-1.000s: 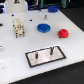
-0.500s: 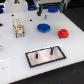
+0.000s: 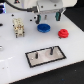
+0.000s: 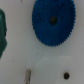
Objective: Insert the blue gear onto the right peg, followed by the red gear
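Observation:
The blue gear (image 3: 43, 27) lies flat on the white table, and it fills much of the wrist view as the blue gear (image 4: 52, 21) with a dark centre hole. My gripper (image 3: 48, 19) hangs just above it, open, fingers spread wide and holding nothing. The red gear (image 3: 64, 33) lies to the exterior view's right of the blue one. Nearer the front sits the grey black-edged plate (image 3: 46, 56) with two dark pins. The right peg (image 3: 51, 51) is bare. One of my fingers shows in the wrist view.
A white block with brown parts (image 3: 19, 27) stands at the exterior view's left of the blue gear. In the wrist view a small dark spot on the white table lies beside the blue gear, and a dark green shape (image 4: 2, 32) sits at one edge.
The arm has moved toward the exterior view's front and now hangs over the blue gear. Both gears and the plate have stayed put.

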